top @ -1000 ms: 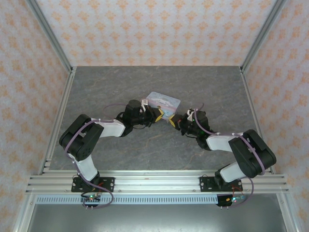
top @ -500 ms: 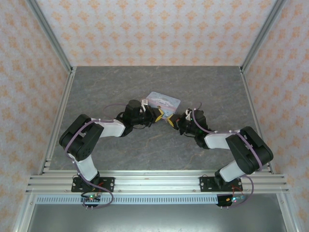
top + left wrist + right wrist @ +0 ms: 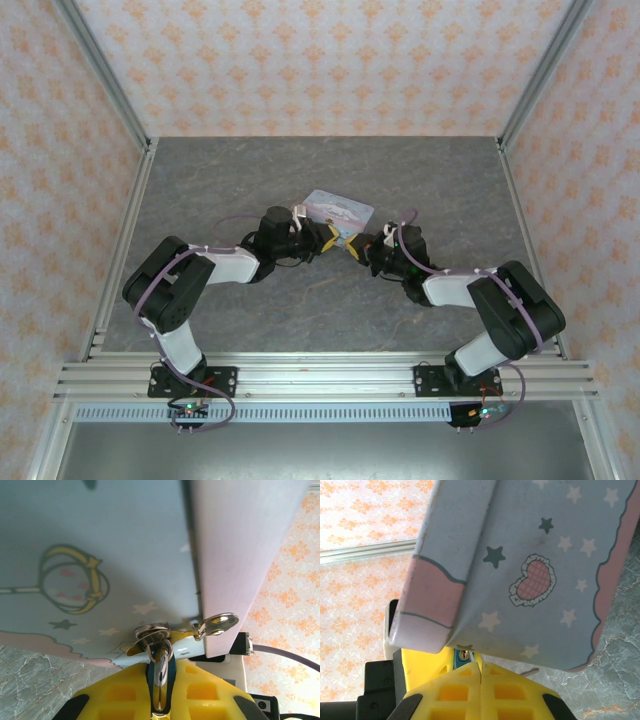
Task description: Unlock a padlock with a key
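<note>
The dark blue-green padlock [image 3: 171, 681] sits pinched between the yellow fingers of my left gripper [image 3: 160, 662], which is shut on it. Its metal shackle passes through the ring of the hasp [image 3: 152, 630] on the pastel-blue cartoon tin [image 3: 100, 540]. In the right wrist view my right gripper [image 3: 481, 666] is shut, its tips just short of the padlock's keyhole face [image 3: 463, 655] under the tin's corner [image 3: 530, 555]. A thin silvery sliver of the key [image 3: 470, 655] pokes from those tips toward the keyhole. From above, both grippers [image 3: 328, 238] [image 3: 357, 247] meet at the tin's near edge [image 3: 338, 209].
The tin rests on the grey marbled table [image 3: 250, 170], inside an aluminium frame [image 3: 120, 250] with patterned walls. Both arms fold inward across the middle of the table, and open table lies behind and beside the tin.
My right gripper has crept a little left and forward, closer to the padlock and the left gripper. The left arm and the tin have stayed put.
</note>
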